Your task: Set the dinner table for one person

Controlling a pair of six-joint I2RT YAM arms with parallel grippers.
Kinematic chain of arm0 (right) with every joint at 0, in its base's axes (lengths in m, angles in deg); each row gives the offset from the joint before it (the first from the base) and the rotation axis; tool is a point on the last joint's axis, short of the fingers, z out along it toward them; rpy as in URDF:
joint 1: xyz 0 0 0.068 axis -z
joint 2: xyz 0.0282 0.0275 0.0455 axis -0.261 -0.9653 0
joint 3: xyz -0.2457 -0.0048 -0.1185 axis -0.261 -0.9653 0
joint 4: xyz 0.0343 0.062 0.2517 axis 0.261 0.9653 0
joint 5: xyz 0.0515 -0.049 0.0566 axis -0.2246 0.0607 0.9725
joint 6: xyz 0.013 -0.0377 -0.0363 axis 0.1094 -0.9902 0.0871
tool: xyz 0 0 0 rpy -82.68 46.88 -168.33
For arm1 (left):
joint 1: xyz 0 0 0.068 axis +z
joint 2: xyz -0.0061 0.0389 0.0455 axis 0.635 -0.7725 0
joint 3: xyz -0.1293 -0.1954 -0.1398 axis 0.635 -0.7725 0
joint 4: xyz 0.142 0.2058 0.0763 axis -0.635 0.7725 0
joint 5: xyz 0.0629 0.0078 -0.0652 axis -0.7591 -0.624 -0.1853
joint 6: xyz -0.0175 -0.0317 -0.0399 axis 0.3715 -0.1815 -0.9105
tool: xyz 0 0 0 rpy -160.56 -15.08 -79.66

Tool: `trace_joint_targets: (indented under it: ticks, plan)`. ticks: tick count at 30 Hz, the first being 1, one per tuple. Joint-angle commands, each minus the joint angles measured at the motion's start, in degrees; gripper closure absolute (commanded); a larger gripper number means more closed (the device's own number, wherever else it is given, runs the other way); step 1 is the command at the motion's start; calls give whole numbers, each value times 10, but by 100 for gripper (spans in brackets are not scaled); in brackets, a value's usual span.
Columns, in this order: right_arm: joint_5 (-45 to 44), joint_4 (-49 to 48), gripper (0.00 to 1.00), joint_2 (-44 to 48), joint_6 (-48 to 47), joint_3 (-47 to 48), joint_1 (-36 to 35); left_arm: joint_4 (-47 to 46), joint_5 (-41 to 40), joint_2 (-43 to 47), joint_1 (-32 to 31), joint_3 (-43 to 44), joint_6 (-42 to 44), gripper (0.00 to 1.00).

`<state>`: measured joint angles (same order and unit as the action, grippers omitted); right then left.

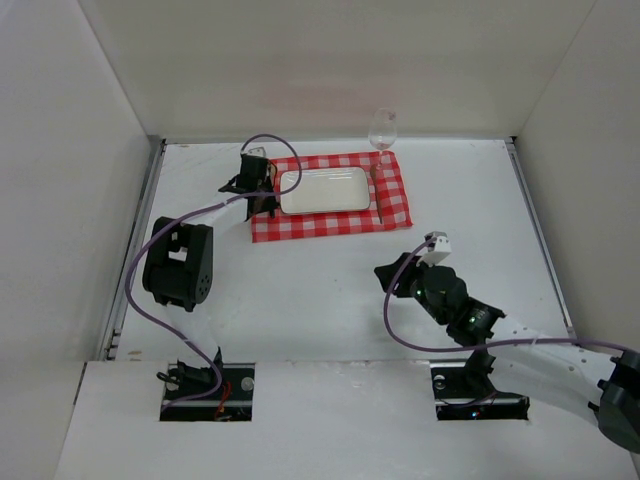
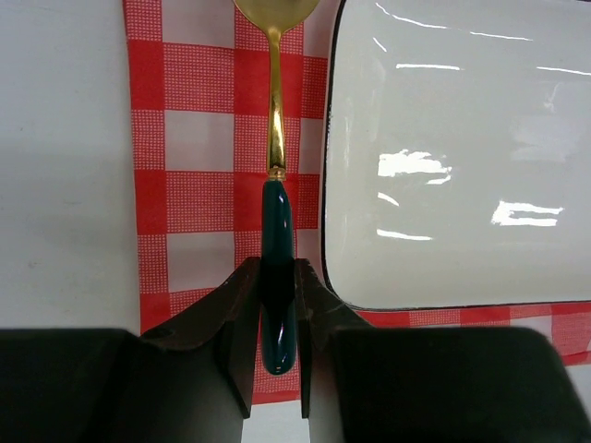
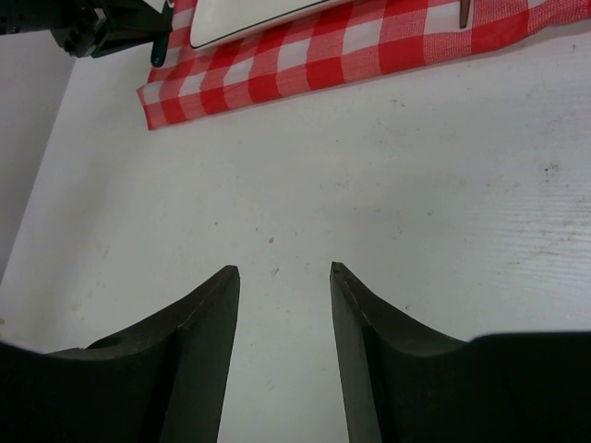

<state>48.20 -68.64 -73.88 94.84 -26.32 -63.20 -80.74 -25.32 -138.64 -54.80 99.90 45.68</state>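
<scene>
white panels are seen closing in the dinner table (image 1: 330, 300), whose matte top fills the overhead view from the arm bases to the far wall. at the left edge of the checked cloth (image 2: 185, 212) the left gripper (image 2: 277, 277) is clamped on the dark green handle of a spoon (image 2: 274, 111). the spoon's gold stem is lined up along the cloth's left strip, just beside the plate (image 2: 443, 231). whether the bowl is already resting on the cloth cannot be told.

if the handle were let go while raised, the spoon could be dropped askew or knocked against the plate's rim. if the fingers were drawn back before being fully parted, the spoon could be dragged toward the cloth's near edge and the cloth rucked up with it.

right of the plate a thin utensil (image 1: 379, 195) is laid on the cloth; its kind cannot be made out. a glass (image 1: 383, 128) is stood at the cloth's far right corner; being tall and narrow-footed, it could be tipped by any careless reach past it. furthest right, the right gripper (image 3: 284, 272) is held over bare tabletop, well apart from the cloth, its jaws parted and nothing between them.
</scene>
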Motion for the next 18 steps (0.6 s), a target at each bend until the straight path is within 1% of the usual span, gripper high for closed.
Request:
trace_joint_targets:
  ticks: [1,7,13,16,17,18]
  plan:
    - [-5,-39,50,-1,3,0,0,-6,-27,14,0,-2,8,98]
    - [-6,-41,50,-4,3,0,1,-9,-27,-10,4,-14,10,97]
    - [-7,-41,50,-12,2,2,1,-10,-28,-39,2,-1,10,94]
    - [-7,-41,50,-10,2,1,1,-10,-28,-42,3,0,6,90]
    - [-7,-41,50,-9,3,1,1,-11,-30,-42,4,-1,6,88]
    - [-7,-41,50,-8,3,1,1,-12,-33,-38,4,-4,6,83]
